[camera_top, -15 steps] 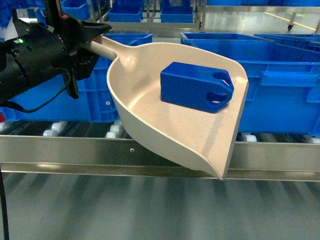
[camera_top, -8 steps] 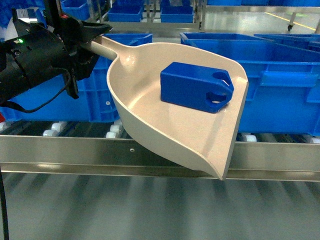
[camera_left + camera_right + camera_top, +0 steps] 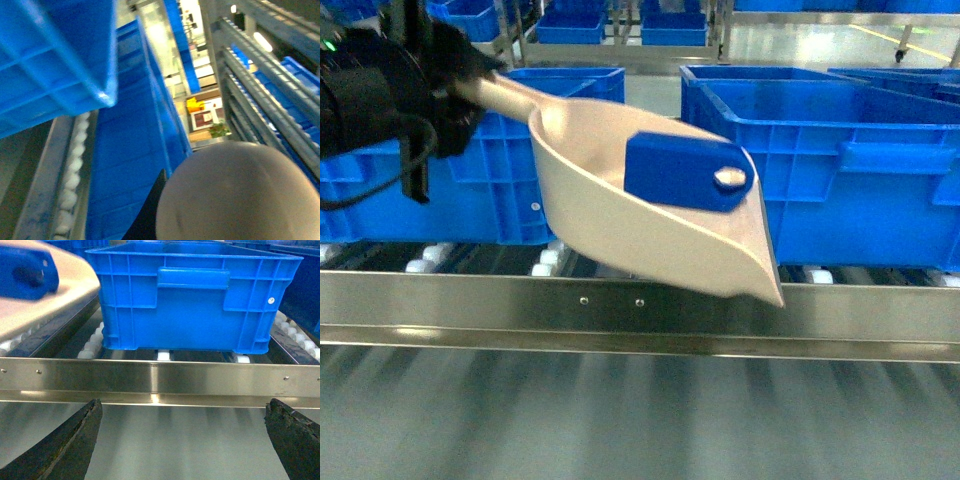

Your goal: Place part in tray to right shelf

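Above shelf beam (image 3: 640, 310) — one tray (image 3: 620, 215), one part (image 3: 685, 172); left claw (image 3: 460, 75) pinching handle, right claw (image 3: 185, 440) spread.

part (image 3: 685, 170): blue, in tray (image 3: 610, 215); tray: beige, tilted over shelf beam

light: bright, even, from overhead; background aisle at top of head view washed out
glare: soft streaks on the silvery steel rack front beam (image 3: 640, 312); hot spot on it in right wrist view (image 3: 158, 399)
blur, head: motion smear on the beige-pink plastic scoop tray (image 3: 620, 225), small blue plastic block (image 3: 685, 172) and black left arm; floor streaked
blur, left wrist: whole frame soft; scoop underside (image 3: 235, 195) out of focus, distant windows blown out
right wrist: large blue crate (image 3: 192, 295) sharp, 2 dark fingertips (image 3: 60, 450) soft at bottom corners
shadows: faint, under crates
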